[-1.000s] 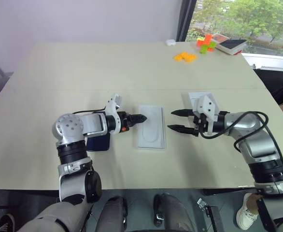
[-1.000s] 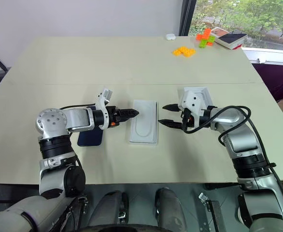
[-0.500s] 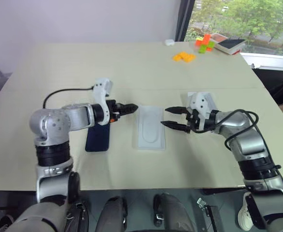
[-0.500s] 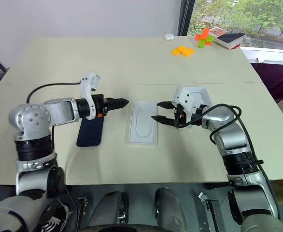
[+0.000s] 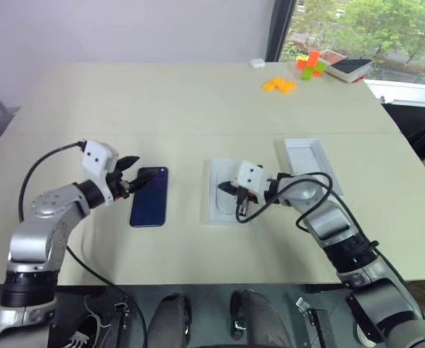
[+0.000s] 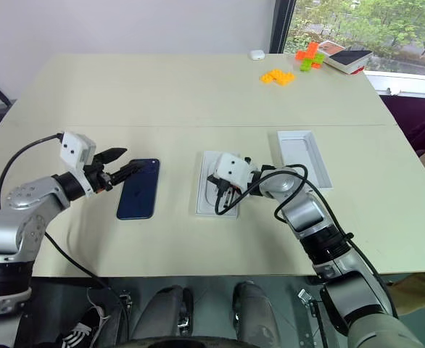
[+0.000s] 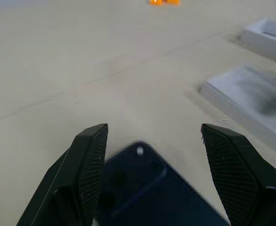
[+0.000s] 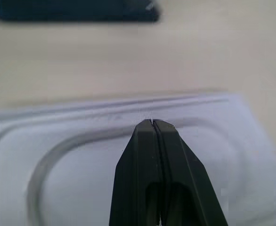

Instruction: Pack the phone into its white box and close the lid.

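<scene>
The dark navy phone lies flat on the table, left of centre. My left gripper is open, and the phone's far corner shows low between its fingers, which do not grip it. At table centre lies a raised white piece topped by a flat insert with an oval recess. Whether it is the white box I cannot tell. My right gripper is shut with nothing in it, its tips at the insert's oval groove. A shallow white tray, open side up and pale inside, looks like the lid.
Orange blocks and orange-green blocks lie at the far right of the table, beside a flat red-edged item and a small white object. The table's front edge runs close below both arms.
My right gripper has shut and moved left and down onto the insert. My left arm has swung away to the left, uncovering the phone, and its wrist has rolled.
</scene>
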You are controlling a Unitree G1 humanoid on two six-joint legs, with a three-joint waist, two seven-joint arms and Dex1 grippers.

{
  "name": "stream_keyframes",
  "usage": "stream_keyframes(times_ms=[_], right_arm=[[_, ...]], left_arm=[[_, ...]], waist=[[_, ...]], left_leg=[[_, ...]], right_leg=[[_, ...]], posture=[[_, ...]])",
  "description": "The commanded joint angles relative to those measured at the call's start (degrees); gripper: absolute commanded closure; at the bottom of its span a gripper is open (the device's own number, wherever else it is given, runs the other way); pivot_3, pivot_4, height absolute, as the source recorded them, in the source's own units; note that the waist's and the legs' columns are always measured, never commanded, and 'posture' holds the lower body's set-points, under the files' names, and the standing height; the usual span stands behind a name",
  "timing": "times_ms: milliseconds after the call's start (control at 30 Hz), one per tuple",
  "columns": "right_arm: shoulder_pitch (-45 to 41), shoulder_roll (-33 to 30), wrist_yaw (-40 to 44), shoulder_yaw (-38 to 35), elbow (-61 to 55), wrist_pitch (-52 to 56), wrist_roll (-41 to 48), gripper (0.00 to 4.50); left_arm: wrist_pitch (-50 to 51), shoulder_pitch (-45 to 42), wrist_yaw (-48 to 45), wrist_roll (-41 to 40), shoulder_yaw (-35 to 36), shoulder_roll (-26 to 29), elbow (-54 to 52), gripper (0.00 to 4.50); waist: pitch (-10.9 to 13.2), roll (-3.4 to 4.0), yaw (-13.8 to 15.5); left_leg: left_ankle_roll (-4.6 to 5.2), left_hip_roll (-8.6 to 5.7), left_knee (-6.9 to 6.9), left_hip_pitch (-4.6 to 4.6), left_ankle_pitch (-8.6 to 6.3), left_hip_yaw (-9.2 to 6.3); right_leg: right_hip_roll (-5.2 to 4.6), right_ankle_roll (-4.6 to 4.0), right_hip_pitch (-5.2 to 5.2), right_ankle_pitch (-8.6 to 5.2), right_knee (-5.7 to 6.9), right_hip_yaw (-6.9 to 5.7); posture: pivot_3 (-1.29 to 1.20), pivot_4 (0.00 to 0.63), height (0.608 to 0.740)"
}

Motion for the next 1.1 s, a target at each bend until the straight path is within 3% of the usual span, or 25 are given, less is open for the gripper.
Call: stream_keyframes(times_ms=[33, 300, 600, 733, 900, 1100], right_arm=[[0.0, -2.0, 1.9, 1.2, -0.6, -3.0, -2.1, 4.47], [3.5, -2.4, 8.8, 1.7, -7.3, 0.6, 2.6, 4.47], [-1.4, -0.5, 0.6, -1.0, 1.7, -4.4, -2.1, 4.47], [-1.6, -2.2, 0.8, 1.3, 4.9, -8.2, -5.8, 4.47], [-0.2, -4.1, 2.8, 4.0, 6.0, -11.4, -9.2, 4.47], [-3.6, 1.8, 0.6, -3.3, 4.6, -7.4, -1.6, 4.47]], left_arm=[[-2.1, -0.4, 0.0, -1.5, 3.4, -0.1, -2.1, 1.16], [-4.4, -0.5, 1.1, 0.7, 3.0, -0.5, -1.2, 1.16], [-3.6, -1.6, 2.1, 0.4, 3.1, -0.9, -1.4, 1.16], [-2.7, -0.3, 0.3, -0.4, 3.3, 0.4, -2.1, 1.16], [3.2, 0.7, -0.3, -2.5, 3.8, 2.7, -2.6, 1.16], [12.4, -0.1, 1.0, -6.2, 6.1, 4.4, -0.5, 1.16]], waist=[[0.0, 0.0, 0.3], [0.0, -0.02, 0.4], [0.0, -0.02, 0.4], [0.0, -0.02, 0.4], [0.0, -0.03, 0.3], [0.0, -0.03, 0.1]], left_leg=[[0.02, 0.0, 0.02, 0.0, -0.01, 0.01], [0.07, 0.06, 0.0, 0.04, -0.04, -0.03], [0.07, 0.05, 0.02, 0.06, -0.03, -0.02], [0.07, 0.05, 0.01, 0.06, -0.03, -0.01], [0.08, 0.05, -0.01, 0.06, -0.04, 0.01], [0.06, 0.07, 0.0, 0.11, -0.03, -0.03]], right_leg=[[0.0, 0.0, 0.0, 0.0, -0.01, 0.01], [0.1, 0.0, 0.01, 0.0, 0.04, -0.02], [0.1, -0.01, 0.01, 0.01, 0.1, -0.01], [0.1, -0.01, 0.01, 0.01, 0.09, -0.01], [0.09, 0.0, 0.01, 0.01, 0.04, -0.01], [0.11, -0.01, 0.04, 0.01, 0.12, -0.01]], posture=[[0.0, 0.15, 0.74], [0.0, 0.15, 0.74], [0.0, 0.15, 0.74], [0.0, 0.15, 0.74], [0.0, 0.15, 0.74], [0.0, 0.15, 0.74]])
